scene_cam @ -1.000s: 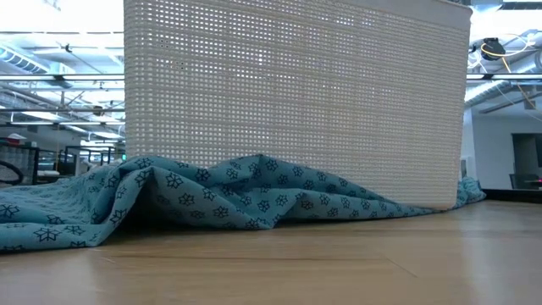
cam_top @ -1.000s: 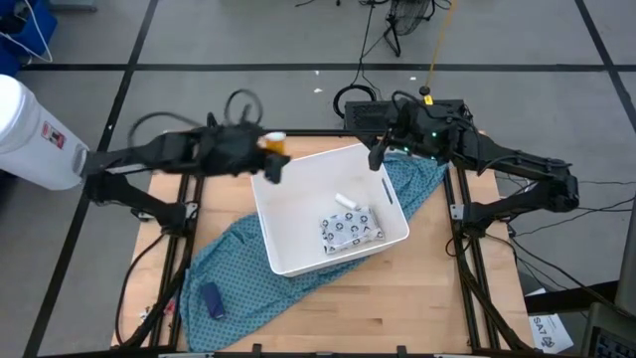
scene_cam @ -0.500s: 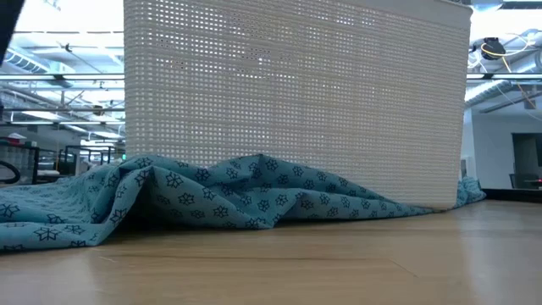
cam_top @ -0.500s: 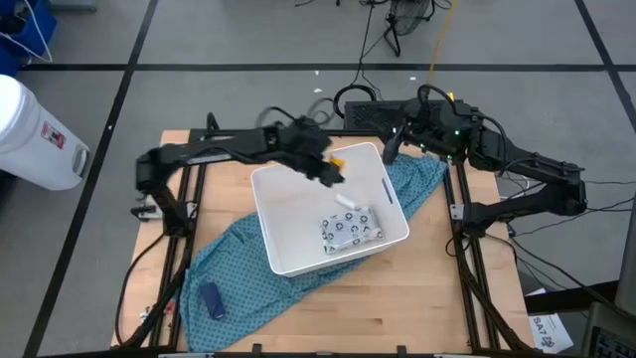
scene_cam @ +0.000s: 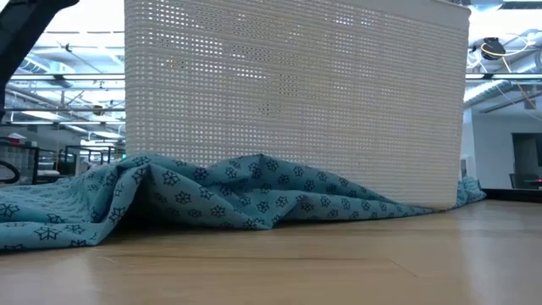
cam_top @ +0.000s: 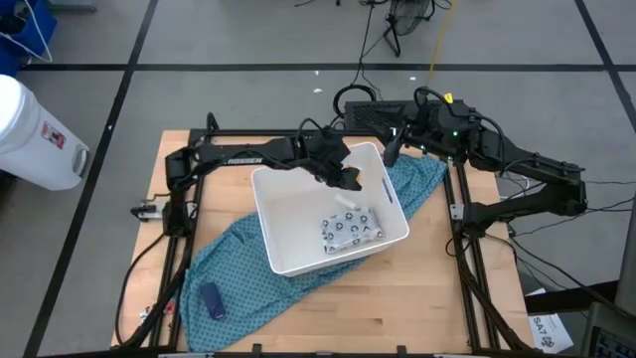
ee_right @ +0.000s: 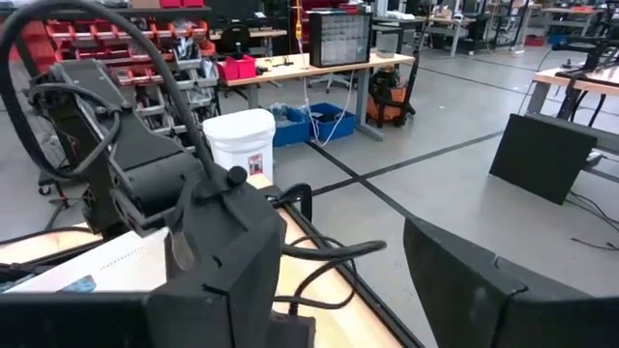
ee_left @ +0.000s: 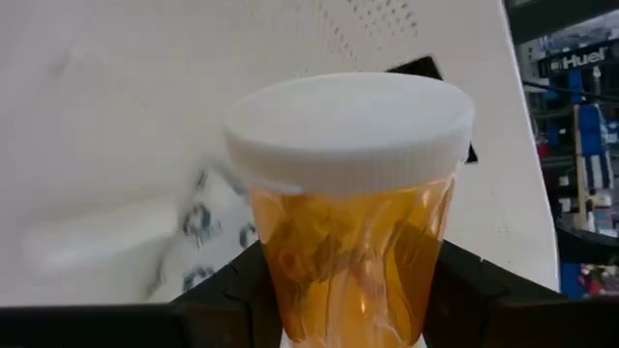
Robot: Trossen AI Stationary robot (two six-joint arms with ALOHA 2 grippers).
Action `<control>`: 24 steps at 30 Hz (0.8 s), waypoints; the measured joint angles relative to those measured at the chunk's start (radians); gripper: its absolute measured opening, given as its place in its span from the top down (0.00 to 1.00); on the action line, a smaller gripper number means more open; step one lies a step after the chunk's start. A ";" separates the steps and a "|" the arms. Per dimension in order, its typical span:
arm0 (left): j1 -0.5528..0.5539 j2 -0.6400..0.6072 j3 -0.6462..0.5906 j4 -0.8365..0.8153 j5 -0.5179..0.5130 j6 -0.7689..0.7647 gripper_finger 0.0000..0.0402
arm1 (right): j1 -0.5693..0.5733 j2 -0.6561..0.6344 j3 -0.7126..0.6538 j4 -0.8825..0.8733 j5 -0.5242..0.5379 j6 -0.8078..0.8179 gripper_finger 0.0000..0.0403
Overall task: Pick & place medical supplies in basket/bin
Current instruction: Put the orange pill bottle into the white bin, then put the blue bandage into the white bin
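My left gripper (cam_top: 345,179) hangs over the far part of the white bin (cam_top: 280,261) and is shut on the small orange bottle (ee_left: 350,261), which has a white cap. The high view hides most of the bottle under the gripper. In the bin lie the silvery blister pack (cam_top: 350,229) and the tiny white tube (cam_top: 346,202). The dark blue object (cam_top: 211,298) lies on the teal cloth (cam_top: 234,264) near the table's near-left corner. My right gripper (cam_top: 390,149) waits open at the bin's far right corner. In the low view the bin's perforated wall (scene_cam: 296,102) stands on the cloth (scene_cam: 212,199). My left gripper pinches the orange bottle by its clear orange body (ee_left: 290,280), just below the white cap (ee_left: 348,126), between the two fingers (ee_left: 227,295). The cap end points away from the wrist, along the fingers. The bottle is lifted clear above the bin's floor.
A white cylindrical container with a red label (cam_top: 35,134) stands on the floor beyond the table's left edge. The cloth runs under the bin from the near left to the far right. Bare wood shows at the table's near right and far left.
My left gripper has carried the orange bottle from beyond the bin's far left corner toward the table's right, over the bin's far wall, and now hangs above the bin's inside. It has stayed shut on the bottle.
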 joint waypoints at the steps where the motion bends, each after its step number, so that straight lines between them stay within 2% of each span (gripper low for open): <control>1: 0.000 0.008 0.000 0.016 0.001 0.018 0.53 | 0.000 0.000 0.000 0.000 0.000 0.000 0.48; 5: -0.011 0.014 0.000 0.032 -0.004 0.055 0.48 | 0.000 0.000 0.000 0.002 0.000 -0.004 0.48; 12: -0.011 0.015 0.000 0.046 -0.015 0.072 0.46 | 0.000 0.000 0.000 -0.005 -0.001 -0.005 0.48; 18: 0.007 0.005 -0.002 0.192 0.036 -0.046 0.46 | 0.000 0.000 0.000 -0.005 -0.001 -0.018 0.48; 22: 0.026 -0.045 0.000 0.303 0.078 -0.120 0.46 | 0.000 0.000 0.000 -0.005 -0.001 -0.030 0.48; 24: 0.035 -0.086 -0.004 0.299 0.120 -0.147 0.46 | 0.000 0.000 0.000 -0.003 -0.001 -0.034 0.48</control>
